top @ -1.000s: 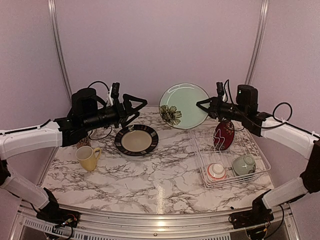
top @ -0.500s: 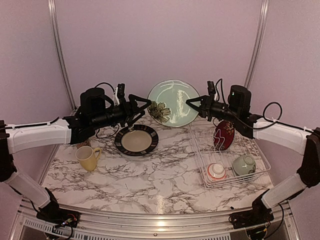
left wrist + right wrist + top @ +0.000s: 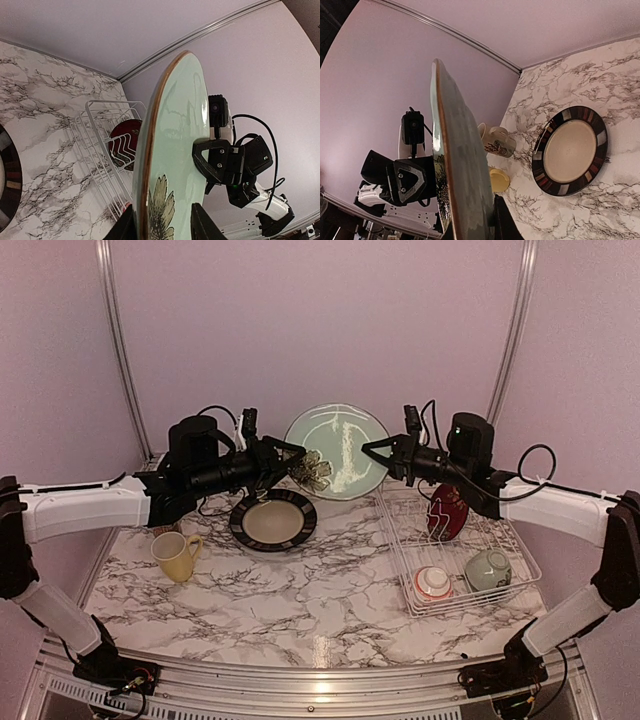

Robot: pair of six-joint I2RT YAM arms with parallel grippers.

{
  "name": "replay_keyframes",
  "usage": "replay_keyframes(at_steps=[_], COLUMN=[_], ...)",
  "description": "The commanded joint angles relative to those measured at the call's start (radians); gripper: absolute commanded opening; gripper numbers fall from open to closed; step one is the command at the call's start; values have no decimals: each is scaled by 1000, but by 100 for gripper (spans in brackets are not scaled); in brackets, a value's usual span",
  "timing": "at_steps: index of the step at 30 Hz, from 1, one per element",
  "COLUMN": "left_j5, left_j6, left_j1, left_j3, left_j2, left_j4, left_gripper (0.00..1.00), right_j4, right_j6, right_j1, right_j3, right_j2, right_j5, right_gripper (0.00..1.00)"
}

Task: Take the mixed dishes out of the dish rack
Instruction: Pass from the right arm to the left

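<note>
While right pincer point(image 3: 375, 460) clamps pale green plate point(image 3: 345, 435) aloft, left pincer point(image 3: 298, 466) spread astride rim.

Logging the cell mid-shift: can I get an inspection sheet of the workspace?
Surface: marble table, bearing black-rimmed plate, yellow mug, cream printed mug.
Job's things: pale green plate upright in the air; dish rack holds red patterned plate, red-rimmed bowl, pale green bowl.
Clutter: nothing seen.
Pincers: right pincer clamps the pale green plate's rim; left pincer straddles the opposite rim, closure unclear.
Cables: black cables loop at both wrists.
Surroundings: lilac walls, metal rails.
</note>
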Motion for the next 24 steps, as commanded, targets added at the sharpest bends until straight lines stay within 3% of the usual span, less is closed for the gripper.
replay_keyframes(at_steps=[1,7,9,13,24], left_j5=[-17,-62,-72,-79,-181], left_j6=[11,22,22,-2,-121], left_j1=[-3,-3,-2,-2,16], left_j3=[40,37,37,25,-55], left_j2=[17,10,5,-8,-101], left_j4=[-26,-75,-84,-80,-94], left_gripper=[33,14,1,0,0], right_j4=[144,140,125,79,-23], right_j6=[14,-12,-25,-67,-157], right_j1=[21,38,39,39,39], right_j3=[63,73,70,61,38], right_j2=[-14,-5,-8,-25,-70], right_j5=[-32,-51,-45,-18,60], right_gripper=[0,0,1,14,77])
